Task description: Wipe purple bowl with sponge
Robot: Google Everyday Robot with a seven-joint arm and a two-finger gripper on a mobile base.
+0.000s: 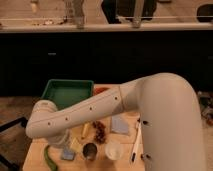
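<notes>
Pale blue sponge (68, 155) lies nearest you, purple bowl (90, 150) just at its 3 o'clock; your gripper (61, 139), jaws wide, sits half-hidden under the arm (90, 112) at the sponge's 11 o'clock, green tray (67, 92) beyond.

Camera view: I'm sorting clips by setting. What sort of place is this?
Probably a kitchen or canteen: a dark counter behind, and a wooden table holding a green tray and white cup. The pincer hangs over the table near the tray.
</notes>
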